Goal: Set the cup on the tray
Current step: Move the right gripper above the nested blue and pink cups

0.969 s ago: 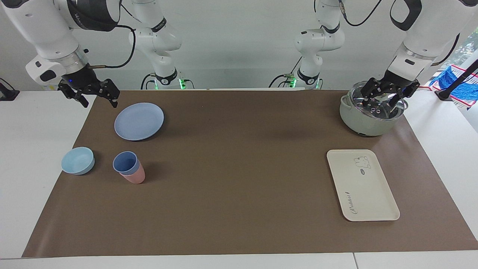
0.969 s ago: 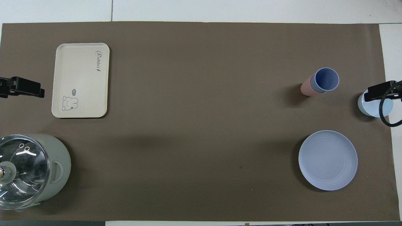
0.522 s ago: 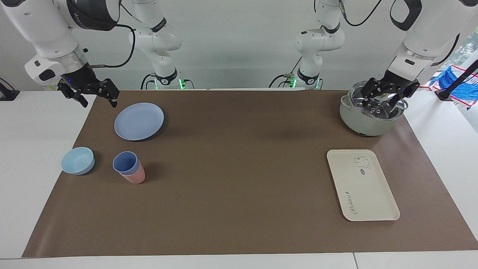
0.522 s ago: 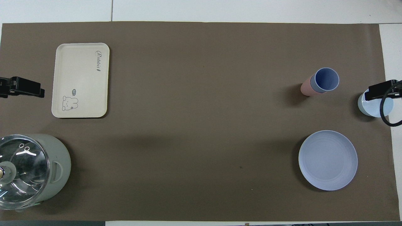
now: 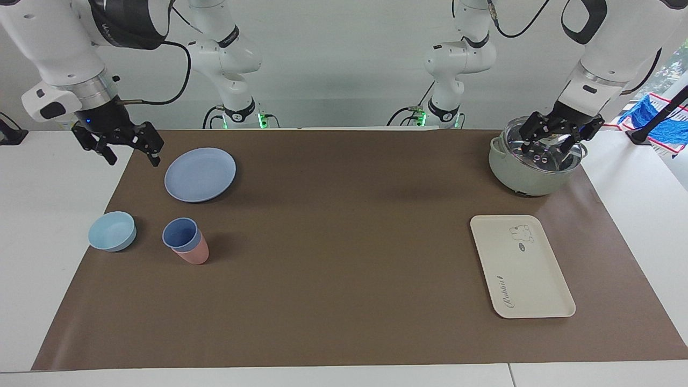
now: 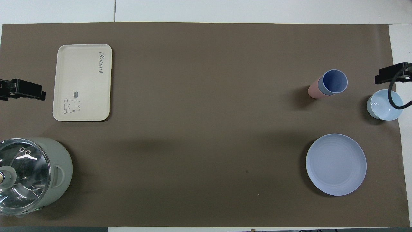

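The periwinkle-blue cup (image 5: 180, 235) stands nested in a pink tumbler (image 5: 196, 254) on the brown mat, toward the right arm's end; it also shows in the overhead view (image 6: 334, 82). The cream rabbit tray (image 5: 521, 266) lies bare toward the left arm's end, and shows in the overhead view (image 6: 82, 82). My right gripper (image 5: 131, 155) is open and empty, raised over the mat's edge near the light-blue bowl and the cup. My left gripper (image 5: 552, 141) is open and empty up near the tray and waits there.
A round blue plate (image 5: 200, 174) lies nearer to the robots than the cup. A light-blue bowl (image 5: 112, 231) sits beside the cup at the mat's edge. A grey-green pot with a glass lid (image 5: 532, 174) stands nearer to the robots than the tray.
My right gripper has shifted a little away from the robots' side of the table, away from the plate; in the overhead view it no longer covers the bowl. The left arm has not moved.
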`<act>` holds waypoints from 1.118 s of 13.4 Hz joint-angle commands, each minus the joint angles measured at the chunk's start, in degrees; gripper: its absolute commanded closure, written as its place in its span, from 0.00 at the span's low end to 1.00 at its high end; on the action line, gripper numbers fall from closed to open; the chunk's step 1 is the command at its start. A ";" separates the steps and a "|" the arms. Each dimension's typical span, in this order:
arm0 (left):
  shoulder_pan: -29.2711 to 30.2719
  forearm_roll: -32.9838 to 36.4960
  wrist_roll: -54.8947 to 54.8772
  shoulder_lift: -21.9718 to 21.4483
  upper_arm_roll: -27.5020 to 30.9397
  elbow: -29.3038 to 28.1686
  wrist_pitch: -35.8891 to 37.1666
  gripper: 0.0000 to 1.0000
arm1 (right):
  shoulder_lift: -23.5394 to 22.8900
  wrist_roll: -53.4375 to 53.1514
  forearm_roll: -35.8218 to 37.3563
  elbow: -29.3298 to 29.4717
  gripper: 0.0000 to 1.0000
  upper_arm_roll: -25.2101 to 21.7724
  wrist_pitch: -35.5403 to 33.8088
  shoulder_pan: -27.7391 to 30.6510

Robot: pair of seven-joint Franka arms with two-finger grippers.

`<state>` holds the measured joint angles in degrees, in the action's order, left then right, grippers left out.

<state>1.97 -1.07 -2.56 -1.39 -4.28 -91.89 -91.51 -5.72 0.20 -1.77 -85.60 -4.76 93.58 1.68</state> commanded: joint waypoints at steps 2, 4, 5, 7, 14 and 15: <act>0.14 -0.60 0.45 -1.68 0.24 -1.89 -0.33 0.00 | -18.60 -2.30 -2.98 22.03 0.00 0.98 -4.98 3.07; 0.05 -0.60 0.45 -1.68 0.24 -1.89 -0.33 0.00 | -22.82 -3.88 -3.42 25.38 0.00 1.24 -4.55 3.85; 0.14 -0.60 0.45 -1.68 0.24 -1.89 -0.33 0.00 | -25.97 -3.89 -4.55 27.49 0.00 1.51 -4.54 5.51; 0.14 -0.60 0.45 -1.69 0.24 -1.89 -0.33 0.00 | -32.12 -3.89 -6.75 32.67 0.00 2.82 -4.98 8.42; 0.14 -0.60 0.45 -1.68 0.24 -1.89 -0.33 0.00 | -39.71 -13.36 -14.67 33.22 0.00 4.41 -2.95 12.21; 0.14 -0.60 0.45 -1.68 0.24 -1.89 -0.33 0.00 | -39.80 -15.38 -14.93 32.70 0.00 4.50 -3.22 12.38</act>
<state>1.97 -1.07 -2.53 -1.39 -4.28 -91.90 -91.51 -44.47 -11.19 -15.13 -54.49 -1.20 91.51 13.18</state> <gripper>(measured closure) 0.000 0.000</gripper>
